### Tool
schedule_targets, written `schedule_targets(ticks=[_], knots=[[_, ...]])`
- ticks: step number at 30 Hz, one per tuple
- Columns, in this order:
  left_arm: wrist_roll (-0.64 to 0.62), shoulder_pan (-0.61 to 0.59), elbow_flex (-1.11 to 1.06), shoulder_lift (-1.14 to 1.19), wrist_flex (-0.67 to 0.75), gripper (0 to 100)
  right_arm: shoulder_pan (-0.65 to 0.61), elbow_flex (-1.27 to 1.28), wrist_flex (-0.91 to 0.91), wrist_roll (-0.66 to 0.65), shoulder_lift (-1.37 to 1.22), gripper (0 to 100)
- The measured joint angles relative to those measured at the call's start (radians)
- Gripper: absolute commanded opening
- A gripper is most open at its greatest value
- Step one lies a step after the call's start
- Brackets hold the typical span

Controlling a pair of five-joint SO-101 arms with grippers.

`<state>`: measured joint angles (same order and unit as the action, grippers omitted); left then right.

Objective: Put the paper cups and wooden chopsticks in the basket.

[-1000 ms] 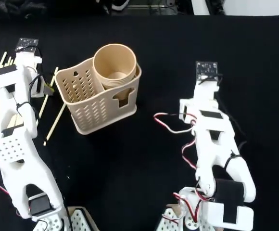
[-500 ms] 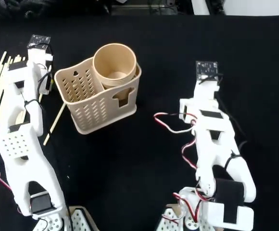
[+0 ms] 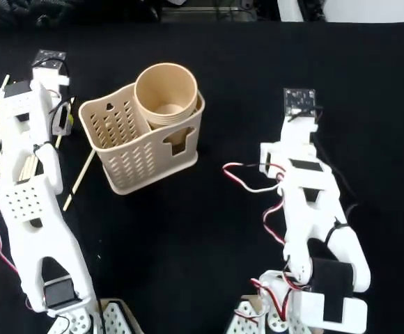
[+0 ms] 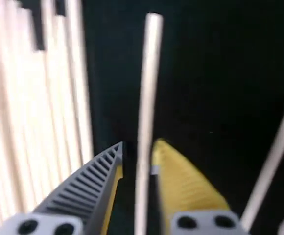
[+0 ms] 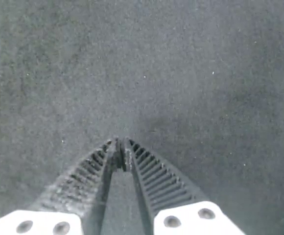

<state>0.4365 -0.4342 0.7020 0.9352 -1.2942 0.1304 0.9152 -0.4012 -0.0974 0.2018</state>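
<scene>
One wooden chopstick (image 4: 148, 88) runs between the fingers of the left gripper (image 4: 137, 149), which are still a little open around it just beside the pile of chopsticks (image 4: 39, 98) lying at the left of the table (image 5: 205, 73). A loose chopstick (image 3: 81, 177) lies near the basket (image 3: 143, 156), where stacked paper cups (image 3: 166, 97) stand in one compartment. The right gripper (image 5: 118, 147) hangs over bare table, its fingers pressed together.

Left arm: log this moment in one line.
left end effector: partly open around chopstick | right end effector: shut over table | cups: in basket | other chopsticks: on table
</scene>
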Motion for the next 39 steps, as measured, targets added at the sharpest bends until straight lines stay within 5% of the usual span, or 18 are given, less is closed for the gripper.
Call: schedule_targets(ticks=[14, 20, 31, 39], knots=[[-0.015, -0.020, 0.376, 0.044, -0.437, 3, 0.000, 0.000, 0.000, 0.000, 0.000, 1.3], [-0.255, -0.078, 0.559, -0.020, -0.460, 3, 0.000, -0.003, 0.000, 0.000, -0.008, 1.3], [-0.497, -0.083, 0.462, -0.655, -0.466, 3, 0.000, -0.003, 0.000, 0.000, -0.008, 1.3], [-0.517, 0.175, 0.189, -1.220, -0.442, 3, 0.000, -0.003, 0.000, 0.000, -0.008, 1.3]])
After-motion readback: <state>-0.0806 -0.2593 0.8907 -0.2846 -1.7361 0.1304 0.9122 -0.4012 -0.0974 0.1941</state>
